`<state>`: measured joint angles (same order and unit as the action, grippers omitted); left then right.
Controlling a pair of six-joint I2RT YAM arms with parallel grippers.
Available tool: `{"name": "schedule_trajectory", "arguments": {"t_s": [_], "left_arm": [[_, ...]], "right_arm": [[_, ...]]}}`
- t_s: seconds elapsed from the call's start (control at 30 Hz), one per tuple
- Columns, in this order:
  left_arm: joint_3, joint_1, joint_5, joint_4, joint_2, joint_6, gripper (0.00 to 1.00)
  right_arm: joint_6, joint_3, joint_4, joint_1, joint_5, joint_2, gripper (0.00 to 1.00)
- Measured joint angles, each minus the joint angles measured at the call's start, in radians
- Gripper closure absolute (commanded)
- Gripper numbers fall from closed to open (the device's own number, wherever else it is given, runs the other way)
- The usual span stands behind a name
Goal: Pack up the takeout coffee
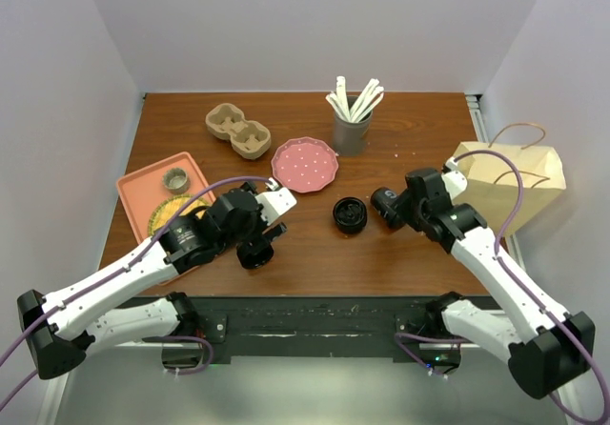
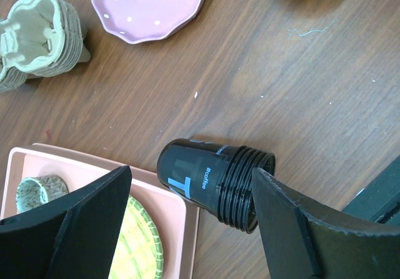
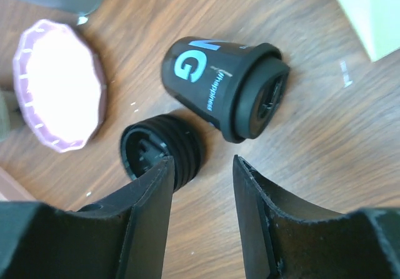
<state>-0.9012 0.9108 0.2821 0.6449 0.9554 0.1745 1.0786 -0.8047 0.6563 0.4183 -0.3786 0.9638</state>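
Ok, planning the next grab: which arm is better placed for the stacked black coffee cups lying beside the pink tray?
Left, probably: the left gripper is open, framing those cups; the right gripper is at the lidded black cup, farther away.

White left arm (image 1: 114, 277) reaching forward, black two-finger left hand (image 2: 190, 185) pointed down, jaws wide apart, white right arm (image 1: 500, 268) angled inward, black right hand (image 3: 201, 166) with jaws half apart

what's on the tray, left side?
On the tray: a small ringed cup and a yellow woven disc. The left arm covers the tray's near end, so anything there is hidden.
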Motion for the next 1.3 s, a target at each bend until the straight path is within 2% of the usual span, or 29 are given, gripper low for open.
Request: {"name": "schedule_trajectory", "arguments": {"t_s": [0.17,0.6,0.87,1.03,1.1,1.3], "left_arm": [[0.0,0.0,-0.014,0.0,-0.001,0.001,0.17],[0.0,0.0,-0.033,0.001,-0.02,-0.003,0.17],[0.0,0.0,-0.033,0.001,-0.02,-0.008,0.17],[0.0,0.0,-0.033,0.001,-0.02,-0.009,0.17],[0.0,0.0,-0.033,0.001,-0.02,-0.009,0.17],[0.0,0.0,-0.033,0.001,-0.023,-0.01,0.17]], "right_arm": [[-0.033,-0.052,0.032,0.0,-0.059,0.126,0.48],[-0.037,-0.061,-0.014,0.0,-0.134,0.317,0.53],[-0.016,-0.061,-0.024,0.001,-0.13,0.321,0.54],[0.005,-0.061,-0.028,0.004,-0.128,0.326,0.48],[0.016,-0.061,-0.026,0.007,-0.126,0.326,0.41],[0.059,-0.061,-0.016,0.013,-0.123,0.326,0.42]]}}
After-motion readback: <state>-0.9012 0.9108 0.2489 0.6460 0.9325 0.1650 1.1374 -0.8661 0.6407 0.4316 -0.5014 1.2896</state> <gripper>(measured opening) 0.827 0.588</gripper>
